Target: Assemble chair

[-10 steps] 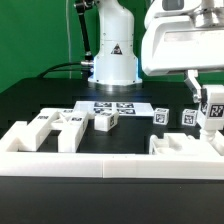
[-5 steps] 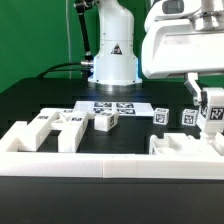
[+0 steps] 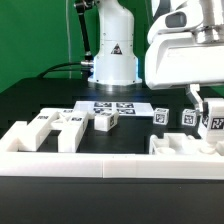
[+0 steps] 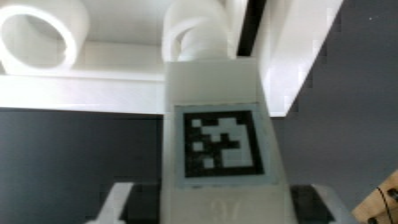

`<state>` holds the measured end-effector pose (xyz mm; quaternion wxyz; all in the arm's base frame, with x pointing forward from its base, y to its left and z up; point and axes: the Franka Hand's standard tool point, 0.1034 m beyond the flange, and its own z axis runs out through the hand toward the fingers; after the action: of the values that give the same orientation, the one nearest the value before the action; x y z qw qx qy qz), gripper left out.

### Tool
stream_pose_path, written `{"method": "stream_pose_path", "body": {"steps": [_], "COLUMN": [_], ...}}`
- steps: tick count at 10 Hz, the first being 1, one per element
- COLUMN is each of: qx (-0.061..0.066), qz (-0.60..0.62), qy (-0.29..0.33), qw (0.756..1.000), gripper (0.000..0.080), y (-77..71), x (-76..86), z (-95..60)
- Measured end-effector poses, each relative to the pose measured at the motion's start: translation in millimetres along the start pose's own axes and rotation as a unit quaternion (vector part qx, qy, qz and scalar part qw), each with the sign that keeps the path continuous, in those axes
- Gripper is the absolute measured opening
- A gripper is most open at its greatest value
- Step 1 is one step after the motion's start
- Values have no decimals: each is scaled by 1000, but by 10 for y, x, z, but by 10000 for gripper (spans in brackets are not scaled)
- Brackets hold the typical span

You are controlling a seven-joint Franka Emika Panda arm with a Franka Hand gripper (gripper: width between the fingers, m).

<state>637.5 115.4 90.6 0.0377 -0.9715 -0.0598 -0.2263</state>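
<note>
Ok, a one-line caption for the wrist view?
Hand shut on a tagged white chair piece, dark table and other white parts beyond.

The arm (image 3: 185, 55) and chair leg (image 3: 215, 122) shifted toward the exterior view's right.

A thin flat white marker board (image 3: 113, 105) lay on the black table (image 3: 35, 95), beyond a low white border wall (image 3: 110, 166).

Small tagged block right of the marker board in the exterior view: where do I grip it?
Come straight down on the block and pinch its two side faces: it is squat, sits apart from the marker board, and both sides look free.
</note>
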Motion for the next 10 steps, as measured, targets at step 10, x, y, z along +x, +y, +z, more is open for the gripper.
{"method": "stream_pose_path", "body": {"steps": [10], "qx": [-3], "qz": [-6], "qy": [30], "qw": [1000], "gripper": [291], "y": [-5], "x": [-22], "z": [82]}}
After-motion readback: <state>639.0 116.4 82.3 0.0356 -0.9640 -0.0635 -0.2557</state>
